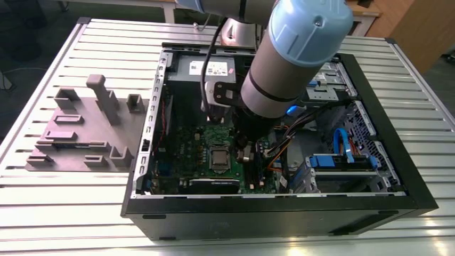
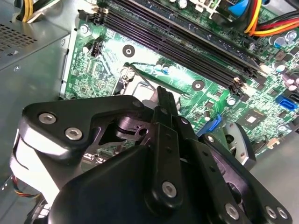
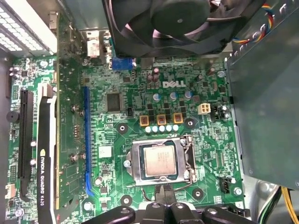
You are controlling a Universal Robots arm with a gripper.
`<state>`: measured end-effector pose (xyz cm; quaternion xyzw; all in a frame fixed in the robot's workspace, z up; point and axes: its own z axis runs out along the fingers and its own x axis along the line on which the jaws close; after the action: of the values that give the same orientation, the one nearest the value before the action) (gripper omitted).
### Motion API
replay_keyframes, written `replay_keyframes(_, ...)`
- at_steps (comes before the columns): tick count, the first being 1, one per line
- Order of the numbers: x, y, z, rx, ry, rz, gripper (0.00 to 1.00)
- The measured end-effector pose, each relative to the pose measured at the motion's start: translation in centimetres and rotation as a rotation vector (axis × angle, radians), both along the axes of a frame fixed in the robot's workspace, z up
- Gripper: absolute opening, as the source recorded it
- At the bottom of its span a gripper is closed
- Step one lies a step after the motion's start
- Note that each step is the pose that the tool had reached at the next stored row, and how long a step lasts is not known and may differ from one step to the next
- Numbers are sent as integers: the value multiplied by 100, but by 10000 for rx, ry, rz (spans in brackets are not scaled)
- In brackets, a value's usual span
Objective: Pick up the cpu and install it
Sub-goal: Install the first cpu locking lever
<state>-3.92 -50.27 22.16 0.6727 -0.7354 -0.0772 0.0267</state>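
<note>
The cpu (image 3: 160, 161), a small square chip with a silvery-grey top, lies flat inside the socket frame (image 3: 188, 158) on the green motherboard (image 3: 117, 140). In the exterior view the cpu (image 1: 219, 156) sits in the front left part of the open computer case (image 1: 284, 218). My gripper (image 3: 164, 192) hangs just beside the socket's edge, above the board, with its two black fingers pressed together and nothing between them. In the second wrist view the fingertips (image 2: 164, 97) point at the socket's rim. The arm (image 1: 284, 69) reaches down into the case from above.
A black fan (image 3: 177, 23) and a grey metal box (image 3: 266, 102) flank the socket. A graphics card (image 3: 44, 154) and memory slots (image 2: 187, 51) stand on the board. Blue and orange cables (image 1: 341, 144) fill the case's right half. A purple-grey tray (image 1: 78, 133) sits on the table outside.
</note>
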Motion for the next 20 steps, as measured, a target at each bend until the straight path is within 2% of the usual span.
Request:
replay_keyframes(5, 0, -1, -4, -94, -99, 1, 10)
replay_keyframes(11, 1, 1, -24, -97, -318, 25, 10)
replay_keyframes(13, 1, 0, -33, -100, -338, 45, 10)
replay_keyframes(16, -2, 0, -39, -100, -339, 125, 10)
replay_keyframes(20, -2, 0, -49, -88, -355, 628, 10)
